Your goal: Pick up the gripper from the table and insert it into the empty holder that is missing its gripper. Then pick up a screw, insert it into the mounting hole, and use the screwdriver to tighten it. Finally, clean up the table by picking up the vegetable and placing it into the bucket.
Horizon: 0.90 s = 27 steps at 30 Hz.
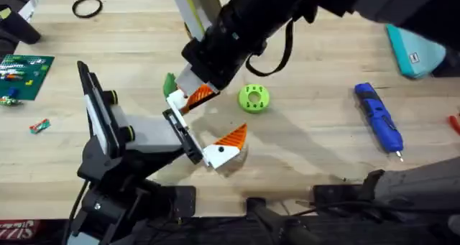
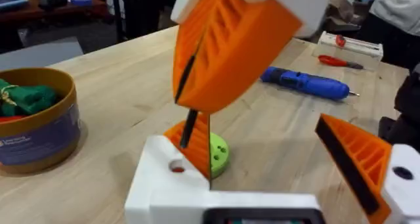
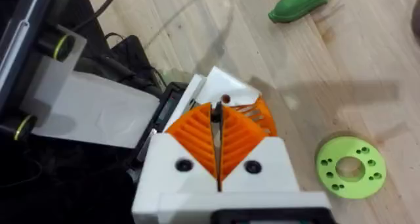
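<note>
The holder (image 1: 151, 133) is my left arm's white head with its black front bar. The gripper (image 2: 161, 178), an orange ribbed wedge on a white base, sits at one end of that bar, its hole facing up. My left gripper (image 1: 212, 123) stands open, its other orange finger (image 2: 354, 161) far apart. Right above the hole, my right gripper (image 3: 215, 129) is shut on a thin black screw (image 2: 189, 122), tip close to the hole. The blue screwdriver (image 1: 379, 119) lies at the right. A green vegetable (image 3: 298, 4) lies just behind the grippers. The bucket (image 2: 39, 129) holds green and red pieces.
A lime green disc (image 1: 254, 98) lies beside the grippers. A teal object (image 1: 413, 51) rests at the far right. A circuit board (image 1: 25, 72) and a black ring (image 1: 86, 8) sit at the far left. A red-handled tool (image 2: 341, 60) lies in front of a white box.
</note>
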{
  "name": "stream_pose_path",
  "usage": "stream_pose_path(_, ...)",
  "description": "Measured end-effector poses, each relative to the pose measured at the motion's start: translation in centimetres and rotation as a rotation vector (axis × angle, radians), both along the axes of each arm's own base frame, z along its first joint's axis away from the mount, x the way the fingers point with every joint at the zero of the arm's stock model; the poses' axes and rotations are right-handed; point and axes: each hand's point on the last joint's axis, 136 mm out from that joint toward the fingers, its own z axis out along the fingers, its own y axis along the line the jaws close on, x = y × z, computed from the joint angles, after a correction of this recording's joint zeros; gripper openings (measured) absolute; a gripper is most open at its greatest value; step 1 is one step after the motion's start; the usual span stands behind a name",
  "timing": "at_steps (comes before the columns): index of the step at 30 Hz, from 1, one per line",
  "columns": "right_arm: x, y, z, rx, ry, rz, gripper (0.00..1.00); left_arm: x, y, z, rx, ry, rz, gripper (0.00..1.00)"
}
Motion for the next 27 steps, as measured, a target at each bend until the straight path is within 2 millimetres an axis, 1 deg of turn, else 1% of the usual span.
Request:
stream_pose_path(10, 0.4, -0.1, -0.5, -0.021, -0.009, -0.011, 0.004, 0.0, 0.0, 0.0, 0.0, 0.0, 0.0, 0.986)
stream_pose_path(18, 0.0, 0.2, -0.6, -0.023, -0.008, 0.0, 0.004, 0.0, 0.0, 0.0, 0.0, 0.0, 0.0, 0.986)
stream_pose_path(25, 0.0, 0.6, -2.2, -0.058, 0.019, 0.006, 0.004, 0.0, 0.0, 0.0, -0.004, 0.007, 0.003, 0.986)
stream_pose_path(27, 0.1, 0.6, -2.3, -0.06, 0.019, 0.005, 0.004, 0.1, 0.1, 0.0, -0.005, 0.009, 0.008, 0.986)
